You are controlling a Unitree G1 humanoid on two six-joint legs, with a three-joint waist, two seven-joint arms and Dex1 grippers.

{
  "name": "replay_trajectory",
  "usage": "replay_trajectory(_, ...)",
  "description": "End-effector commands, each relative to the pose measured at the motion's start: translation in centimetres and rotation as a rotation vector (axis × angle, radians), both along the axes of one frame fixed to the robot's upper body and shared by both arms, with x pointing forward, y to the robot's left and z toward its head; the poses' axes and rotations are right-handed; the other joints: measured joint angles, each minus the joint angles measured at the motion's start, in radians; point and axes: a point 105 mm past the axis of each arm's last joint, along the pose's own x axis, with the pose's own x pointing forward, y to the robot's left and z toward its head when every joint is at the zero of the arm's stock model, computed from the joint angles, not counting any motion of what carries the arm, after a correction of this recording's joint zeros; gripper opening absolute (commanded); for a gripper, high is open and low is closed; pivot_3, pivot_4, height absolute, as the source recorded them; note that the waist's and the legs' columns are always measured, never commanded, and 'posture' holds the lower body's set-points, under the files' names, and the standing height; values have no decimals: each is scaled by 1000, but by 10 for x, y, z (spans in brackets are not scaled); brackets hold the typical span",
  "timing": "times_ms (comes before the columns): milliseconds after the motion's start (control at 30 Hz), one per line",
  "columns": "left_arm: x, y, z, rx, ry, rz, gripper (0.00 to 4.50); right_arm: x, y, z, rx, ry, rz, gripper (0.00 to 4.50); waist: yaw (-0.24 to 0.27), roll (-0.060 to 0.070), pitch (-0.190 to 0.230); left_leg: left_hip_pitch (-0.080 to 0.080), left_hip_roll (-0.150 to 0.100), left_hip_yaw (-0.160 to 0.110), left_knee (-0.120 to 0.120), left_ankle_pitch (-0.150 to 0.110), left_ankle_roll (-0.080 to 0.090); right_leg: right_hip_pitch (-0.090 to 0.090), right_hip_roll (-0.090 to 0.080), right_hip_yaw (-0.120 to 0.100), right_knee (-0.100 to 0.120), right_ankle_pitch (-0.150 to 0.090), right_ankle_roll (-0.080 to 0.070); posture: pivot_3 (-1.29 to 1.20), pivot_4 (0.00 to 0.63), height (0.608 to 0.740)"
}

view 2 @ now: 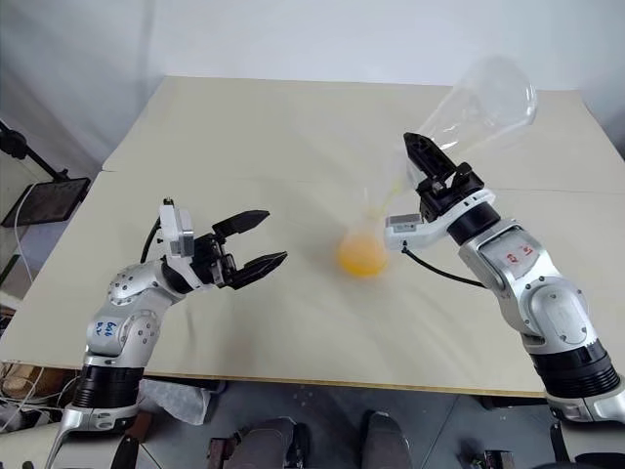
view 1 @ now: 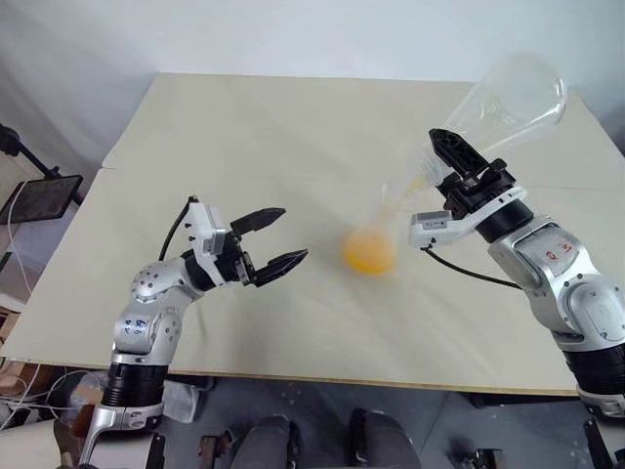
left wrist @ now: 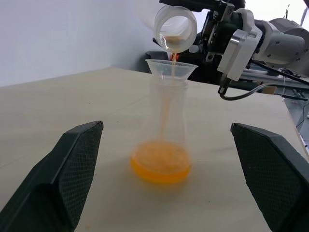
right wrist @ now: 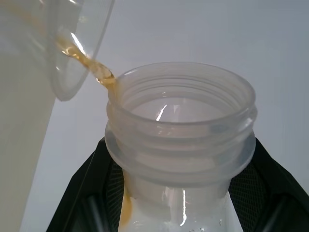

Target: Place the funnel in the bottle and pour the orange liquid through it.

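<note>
I see the pale worktop [view 1: 244, 147] running wide from the near edge to the far corners, with bare surface on every side of the one vessel standing on it.

My right claw [view 1: 459, 161] is clamped on the neck of the clear flask [view 1: 508, 103]. It holds the flask up over the right half of the worktop, tipped with its wide base high and toward the far right corner and its mouth down. The flask's walls look clear. I can make out liquid only at the lip.

The bottle [left wrist: 166, 111] stands upright a little right of the worktop's middle, nearer the near edge than the far one and well in from both. The funnel [left wrist: 171, 67] sits in its neck, directly under the flask's mouth.

The orange liquid [left wrist: 161, 166] lies as a shallow pool in the bottle's broad base. A thin stream runs from the flask's lip into the funnel and down through the neck.

My left claw [view 1: 293, 234] hangs spread wide, gripping nothing. It points at the bottle from the left and is apart from it, with bare worktop between them.
</note>
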Motion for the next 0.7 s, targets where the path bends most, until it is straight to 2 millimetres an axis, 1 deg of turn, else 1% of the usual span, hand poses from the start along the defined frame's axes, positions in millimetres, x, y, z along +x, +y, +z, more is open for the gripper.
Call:
replay_trajectory(33,-5,-4,11,-3,-63,-12,4500,-6,-3,21,-3,-83,2,2455,0,0,0,0,0,0,0,0,0,0,0,0,0,0,0,0,150,740)
replay_trajectory(233,-5,-4,11,-3,-64,-10,4500,-5,-1,21,13,-75,9,2455,-1,0,0,0,0,0,0,0,0,0,0,0,0,0,0,0,150,740)
replay_trajectory(333,-4,-3,12,-4,-65,-7,4500,-5,5,15,-22,-64,21,2455,-1,0,0,0,0,0,0,0,0,0,0,0,0,0,0,0,150,740)
replay_trajectory(467,-4,-4,12,-6,-67,-8,4500,-5,4,16,24,-51,21,2455,-1,0,0,0,0,0,0,0,0,0,0,0,0,0,0,0,150,740)
replay_trajectory(633,-4,-4,12,-6,-66,-7,4500,-6,4,18,29,-58,21,2455,-1,0,0,0,0,0,0,0,0,0,0,0,0,0,0,0,150,740)
replay_trajectory(700,-4,-4,12,-5,-66,-7,4500,-6,3,21,91,-37,33,2455,-1,0,0,0,0,0,0,0,0,0,0,0,0,0,0,0,150,740)
